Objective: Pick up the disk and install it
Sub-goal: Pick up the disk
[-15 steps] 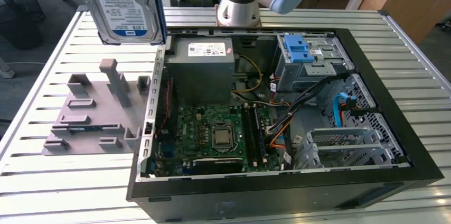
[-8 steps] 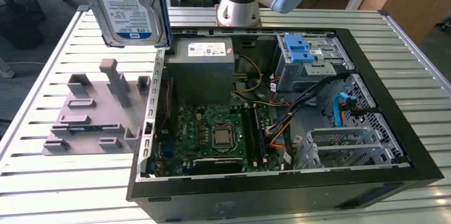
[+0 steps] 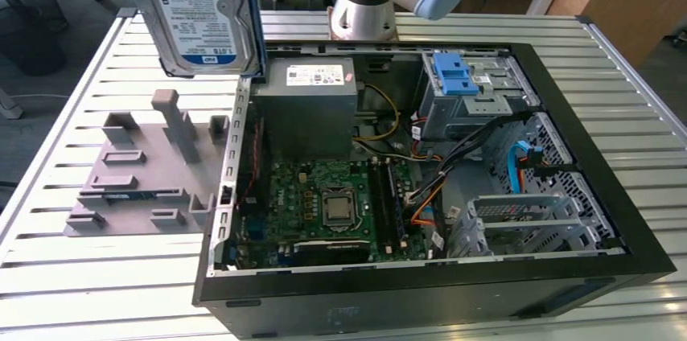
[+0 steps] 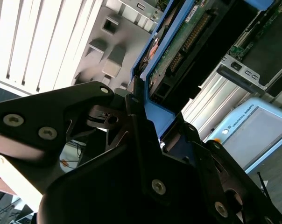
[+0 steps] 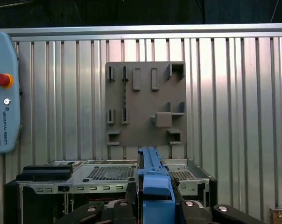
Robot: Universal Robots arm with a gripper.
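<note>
The disk [image 3: 204, 11], a silver hard drive with a white-and-blue label in a thin blue bracket, hangs upright high above the table. It sits at the exterior view's upper left, over the far left corner of the open computer case [image 3: 429, 293]. In the second wrist view my gripper [image 4: 148, 109] is shut on the disk [image 4: 178, 51], black fingers [image 4: 136, 100] pressing its blue frame, green circuit side showing. The first wrist view shows the disk [image 5: 154, 182] edge-on between the fingers of my gripper [image 5: 156, 207].
A grey fixture plate [image 3: 140, 172] with raised blocks lies on the slatted table left of the case. Inside the case are a grey power supply [image 3: 311, 108], the motherboard [image 3: 333, 204] and a drive cage with a blue latch [image 3: 456, 76]. A teach pendant [image 5: 3, 93] lies nearby.
</note>
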